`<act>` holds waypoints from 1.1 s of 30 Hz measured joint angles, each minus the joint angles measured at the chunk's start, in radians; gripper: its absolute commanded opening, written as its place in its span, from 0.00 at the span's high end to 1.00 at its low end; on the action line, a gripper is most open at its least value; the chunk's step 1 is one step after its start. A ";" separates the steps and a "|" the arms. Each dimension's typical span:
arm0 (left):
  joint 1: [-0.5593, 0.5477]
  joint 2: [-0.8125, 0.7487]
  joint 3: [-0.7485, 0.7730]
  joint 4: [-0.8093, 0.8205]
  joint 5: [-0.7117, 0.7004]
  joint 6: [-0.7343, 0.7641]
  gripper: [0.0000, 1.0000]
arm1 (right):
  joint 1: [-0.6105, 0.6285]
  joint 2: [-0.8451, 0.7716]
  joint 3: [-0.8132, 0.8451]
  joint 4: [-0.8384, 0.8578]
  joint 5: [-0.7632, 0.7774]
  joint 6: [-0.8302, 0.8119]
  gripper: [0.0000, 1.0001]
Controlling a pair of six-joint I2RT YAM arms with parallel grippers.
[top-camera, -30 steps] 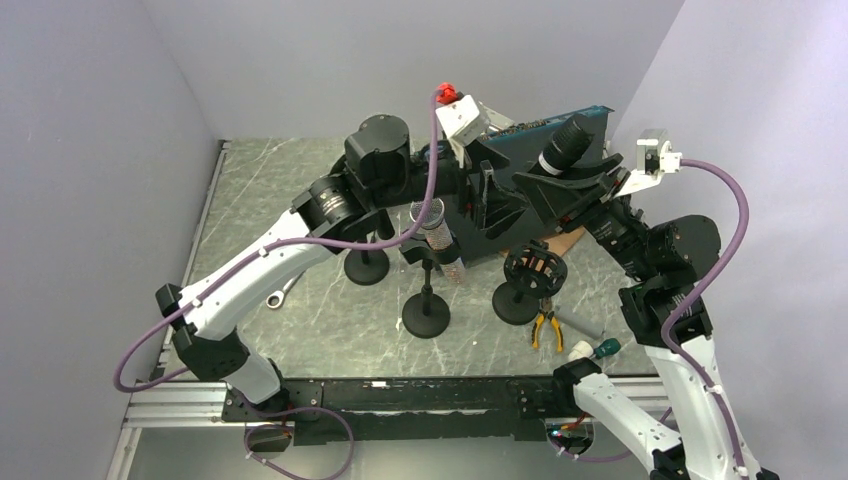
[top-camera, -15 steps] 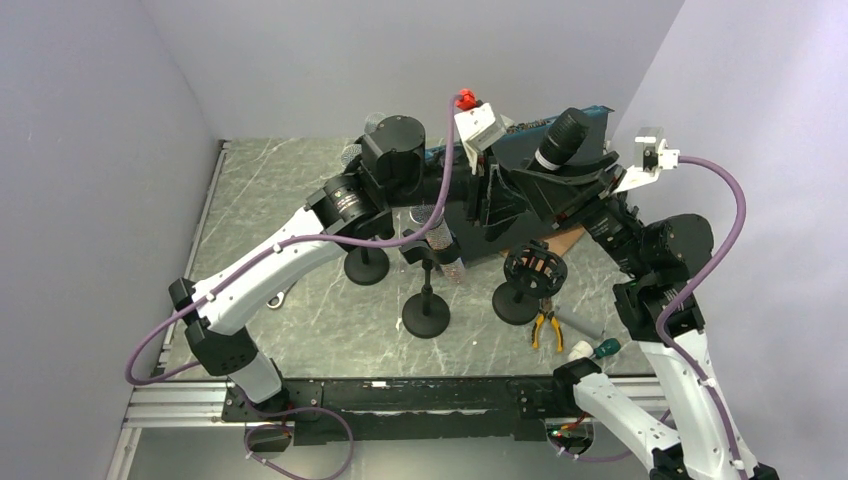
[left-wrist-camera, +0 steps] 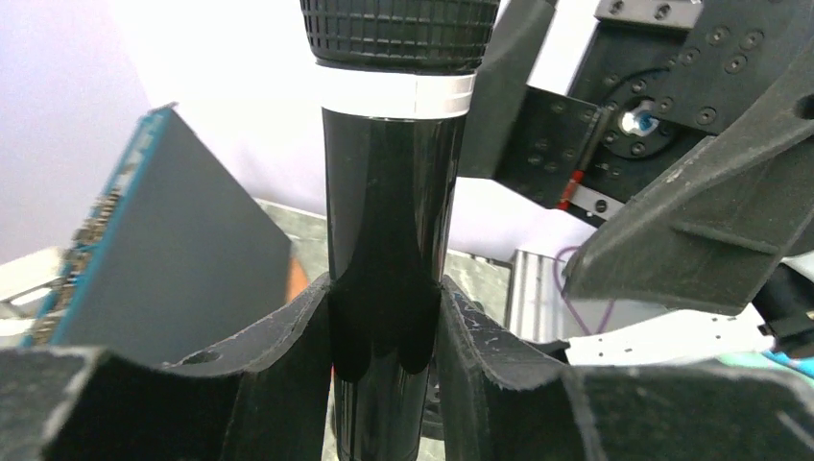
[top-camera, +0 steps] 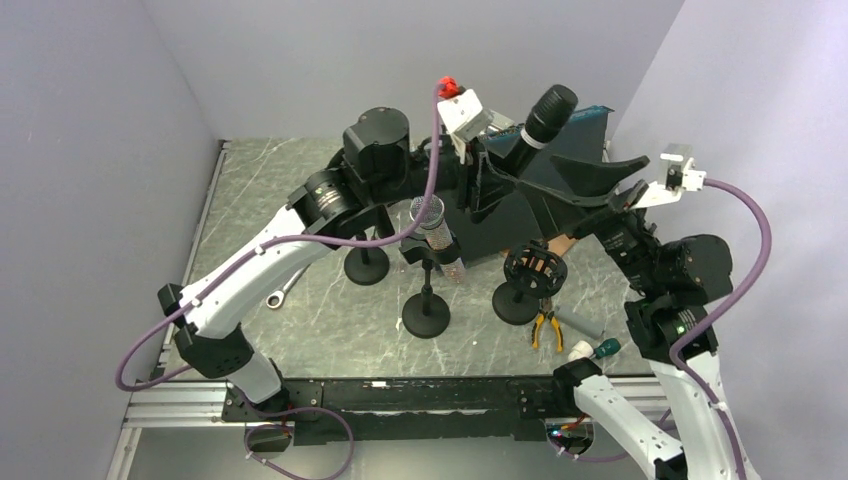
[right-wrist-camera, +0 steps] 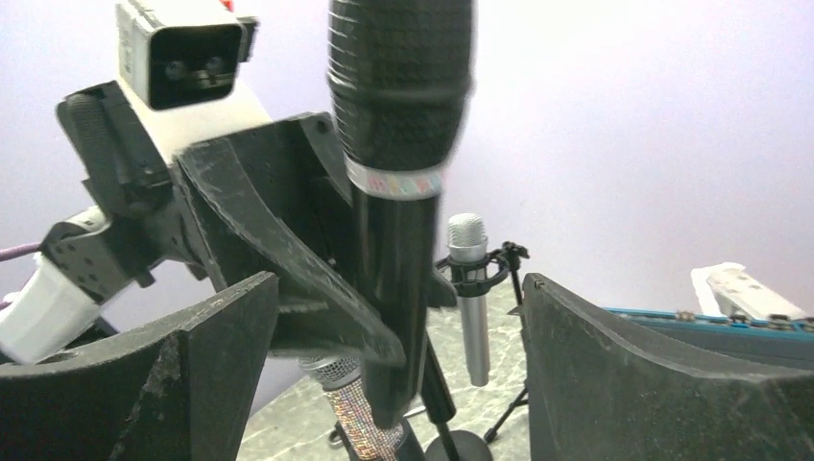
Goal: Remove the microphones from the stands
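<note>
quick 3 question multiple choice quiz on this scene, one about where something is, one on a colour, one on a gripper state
1. Where is the black microphone?
A. seated in a stand clip
B. clamped in the left gripper
C. lying flat by the pliers

2. What colour is the band under the microphone's grille?
A. red
B. white
C. green

3. How is the right gripper?
A. shut on the microphone
B. shut on nothing
C. open

Answers:
1 B: the left wrist view shows both fingers pressed against the microphone's body.
2 B: a white ring sits just below the grille in the left wrist view.
3 C: in the right wrist view its fingers stand wide apart, clear of the microphone on both sides.
</note>
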 measured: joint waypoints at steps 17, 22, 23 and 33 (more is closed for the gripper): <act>0.225 -0.314 -0.049 -0.069 -0.312 0.142 1.00 | 0.000 -0.085 -0.003 -0.150 0.227 -0.077 0.00; 0.438 -0.422 -0.205 -0.110 -0.371 0.133 1.00 | 0.000 -0.072 -0.003 -0.188 0.245 -0.081 0.00; 0.475 -0.436 -0.225 -0.126 -0.384 0.134 1.00 | 0.000 -0.068 -0.003 -0.198 0.247 -0.085 0.00; 0.847 -0.516 -0.399 -0.181 -0.446 0.108 1.00 | 0.000 -0.046 -0.003 -0.257 0.261 -0.132 0.00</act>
